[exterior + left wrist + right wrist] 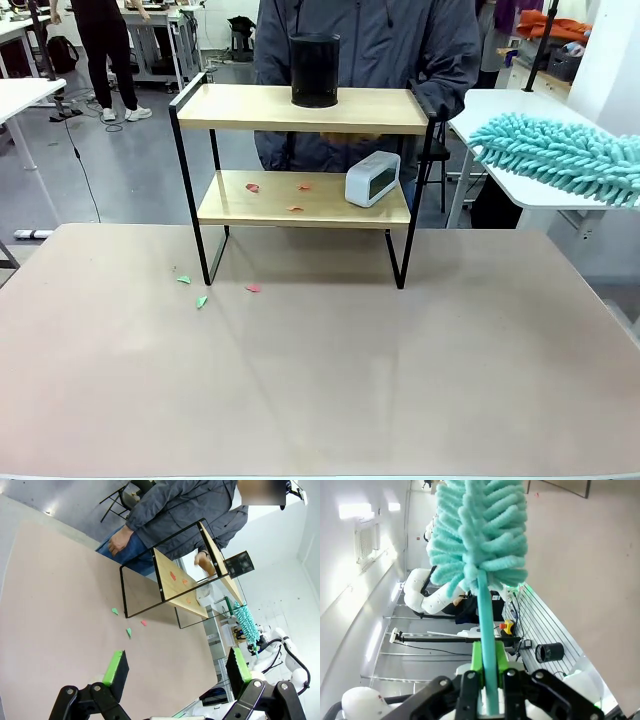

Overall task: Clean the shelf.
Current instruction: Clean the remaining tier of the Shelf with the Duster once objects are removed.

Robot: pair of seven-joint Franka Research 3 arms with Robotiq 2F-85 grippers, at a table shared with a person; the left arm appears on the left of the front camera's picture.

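The shelf (240,105) stands at the beige table's (320,380) far edge, paper scraps (201,301) beside it. The left gripper (176,664) hangs spread; the right gripper (489,662) pinches a teal duster (480,535).

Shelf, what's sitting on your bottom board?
On the shelf, the lower board holds a white clock at its right end and three small red scraps further left. Whatever lies right behind the clock is covered.
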